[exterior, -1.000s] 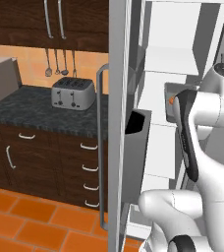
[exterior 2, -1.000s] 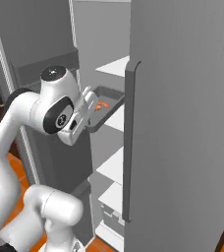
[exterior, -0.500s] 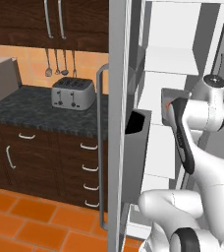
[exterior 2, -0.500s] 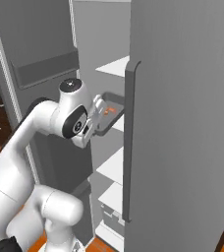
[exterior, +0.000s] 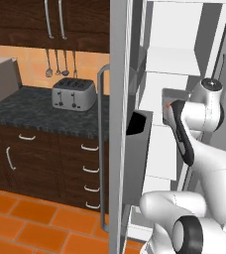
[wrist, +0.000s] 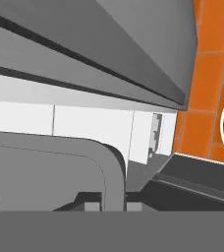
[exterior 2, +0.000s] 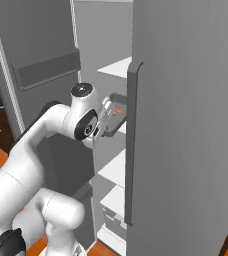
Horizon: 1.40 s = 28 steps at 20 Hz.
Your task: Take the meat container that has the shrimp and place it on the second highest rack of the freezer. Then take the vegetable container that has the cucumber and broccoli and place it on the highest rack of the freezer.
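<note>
Kitchen scene with dark wooden cabinets (exterior: 30, 163), an orange tiled floor (exterior: 30, 223) and a speckled dark counter (exterior: 30, 106) that has a silver toaster (exterior: 74, 94) sitting on it, with a few utensils (exterior: 60, 62) hanging on the wall above. Right next to all that stands the freezer (exterior 2: 186, 125), tall and grey, with its left door swung open and the long bar handle (exterior: 102, 144) showing in the left base view. Inside you can see the white shelves (exterior 2: 117, 67) stacked one over another.

The white arm reaches straight into the open compartment. The gripper (exterior 2: 108, 111) is clamped on the near edge of the meat container (exterior 2: 117, 111), the shallow dark grey tray, and holds it roughly level at the height of one of the middle shelves, at the front edge of the freezer opening. Can't say for sure whether the tray's bottom is already resting on the shelf or is just above it. The little orange-red shrimp (exterior 2: 118, 110) is lying in the tray, close to the gripper end. In the hand view the tray's rounded corner sits right up against the camera, with a sliver of the shrimp at the bottom left and the white freezer wall just behind it.
</note>
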Motion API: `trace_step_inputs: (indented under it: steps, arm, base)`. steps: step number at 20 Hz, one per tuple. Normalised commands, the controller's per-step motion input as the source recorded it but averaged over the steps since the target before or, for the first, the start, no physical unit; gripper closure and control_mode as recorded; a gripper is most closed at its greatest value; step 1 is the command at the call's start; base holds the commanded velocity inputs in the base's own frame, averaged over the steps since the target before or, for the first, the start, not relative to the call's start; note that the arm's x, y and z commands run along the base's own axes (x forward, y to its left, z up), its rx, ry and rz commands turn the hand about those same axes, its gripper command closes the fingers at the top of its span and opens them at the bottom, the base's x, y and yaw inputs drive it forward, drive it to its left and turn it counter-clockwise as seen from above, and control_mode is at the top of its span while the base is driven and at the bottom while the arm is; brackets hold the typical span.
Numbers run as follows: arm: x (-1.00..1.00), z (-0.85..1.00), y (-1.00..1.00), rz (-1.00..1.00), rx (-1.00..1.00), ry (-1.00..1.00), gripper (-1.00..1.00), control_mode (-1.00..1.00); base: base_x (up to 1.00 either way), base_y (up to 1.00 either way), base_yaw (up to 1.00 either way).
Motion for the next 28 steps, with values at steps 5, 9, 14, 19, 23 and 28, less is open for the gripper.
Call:
trace_step_inputs:
  steps: [5, 9, 14, 19, 23, 28]
  arm:
    - [0.28, -0.37, -0.14, 0.0, 0.0, 0.0, 1.0, -1.0]
    - [0.16, -0.26, -0.25, 0.0, 0.0, 0.0, 1.0, -1.0]
    - [0.44, -0.24, -0.05, 0.0, 0.0, 0.0, 1.0, -1.0]
    - [0.46, -0.2, -0.1, 0.0, 0.0, 0.07, 1.0, -1.0]
    - [0.41, -0.06, -0.32, 0.04, 0.0, 0.07, 1.0, -1.0]
    - [0.39, -0.13, -0.15, 0.02, 0.0, 0.0, 1.0, -1.0]
  base:
    - [0.0, 0.0, 0.0]
    - [0.0, 0.0, 0.0]
    - [0.0, 0.0, 0.0]
    - [0.0, 0.0, 0.0]
    - [0.0, 0.0, 0.0]
    - [0.0, 0.0, 0.0]
